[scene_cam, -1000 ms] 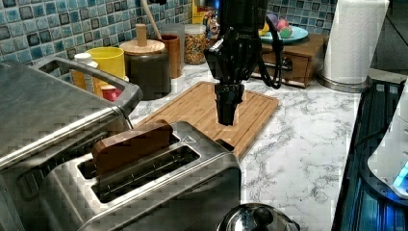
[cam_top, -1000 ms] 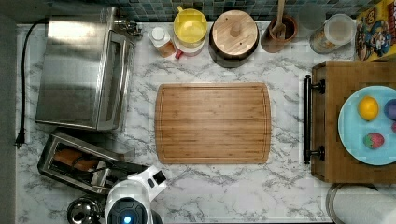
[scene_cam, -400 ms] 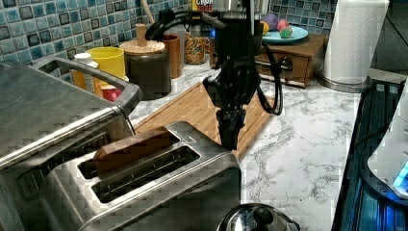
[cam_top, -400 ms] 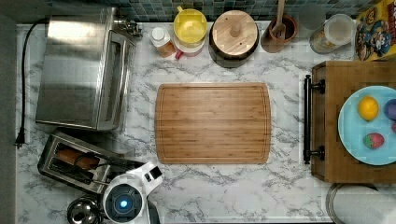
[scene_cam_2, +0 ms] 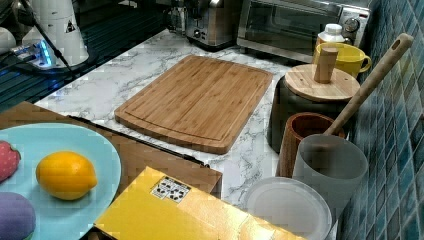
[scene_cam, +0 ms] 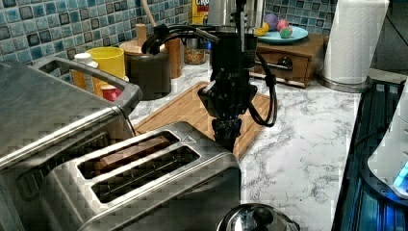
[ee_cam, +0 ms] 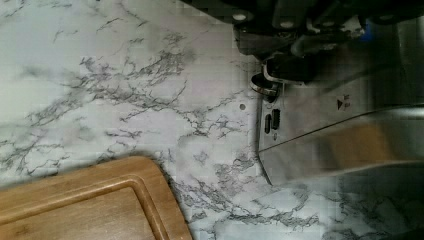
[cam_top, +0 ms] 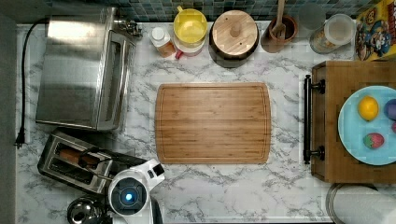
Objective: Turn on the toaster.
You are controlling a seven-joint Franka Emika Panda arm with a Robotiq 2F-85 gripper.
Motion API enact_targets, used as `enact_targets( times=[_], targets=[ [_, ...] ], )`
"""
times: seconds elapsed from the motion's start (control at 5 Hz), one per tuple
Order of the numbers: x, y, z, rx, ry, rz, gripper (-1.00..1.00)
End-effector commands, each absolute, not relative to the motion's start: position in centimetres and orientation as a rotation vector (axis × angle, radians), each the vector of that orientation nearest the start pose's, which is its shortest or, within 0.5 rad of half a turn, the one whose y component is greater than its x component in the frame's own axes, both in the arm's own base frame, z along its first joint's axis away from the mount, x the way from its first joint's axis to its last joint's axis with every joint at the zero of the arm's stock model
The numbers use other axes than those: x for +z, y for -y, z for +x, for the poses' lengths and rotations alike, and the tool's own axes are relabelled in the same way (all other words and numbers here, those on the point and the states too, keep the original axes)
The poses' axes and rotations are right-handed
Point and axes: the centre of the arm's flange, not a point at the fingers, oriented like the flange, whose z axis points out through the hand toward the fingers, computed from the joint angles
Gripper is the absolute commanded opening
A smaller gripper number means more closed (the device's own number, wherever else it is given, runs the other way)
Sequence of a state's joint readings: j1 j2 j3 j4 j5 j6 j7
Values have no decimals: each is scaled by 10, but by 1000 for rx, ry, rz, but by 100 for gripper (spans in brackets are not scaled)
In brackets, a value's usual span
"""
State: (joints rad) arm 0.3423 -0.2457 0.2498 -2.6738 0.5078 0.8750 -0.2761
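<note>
Left view, left to right: toaster oven [scene_cam: 53, 110] at far left, then the toaster [scene_cam: 144, 187] in the foreground, bread sunk in one slot. Gripper [scene_cam: 227, 137] hangs directly at the toaster's right end (the lever end, by the wrist view), pointing down. Toaster's long axis runs toward the gripper. Fingers: closed. Cutting board [scene_cam: 192, 108] behind.

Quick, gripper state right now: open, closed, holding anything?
Gripper: down at the lever end of the toaster; closed, and no held object is visible.
</note>
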Motion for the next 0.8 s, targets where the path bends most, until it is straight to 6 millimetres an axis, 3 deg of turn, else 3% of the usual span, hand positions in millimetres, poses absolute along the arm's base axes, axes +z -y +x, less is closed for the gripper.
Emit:
enact_targets(
  times=[0.2,0.4,0.8],
  targets=[
    [289,-245,312,269,-321,-2860,-100],
    [254,-234,293,359,-283,-2910,-100],
    [184,-178,232,401,-229,-2951,-100]
  ],
)
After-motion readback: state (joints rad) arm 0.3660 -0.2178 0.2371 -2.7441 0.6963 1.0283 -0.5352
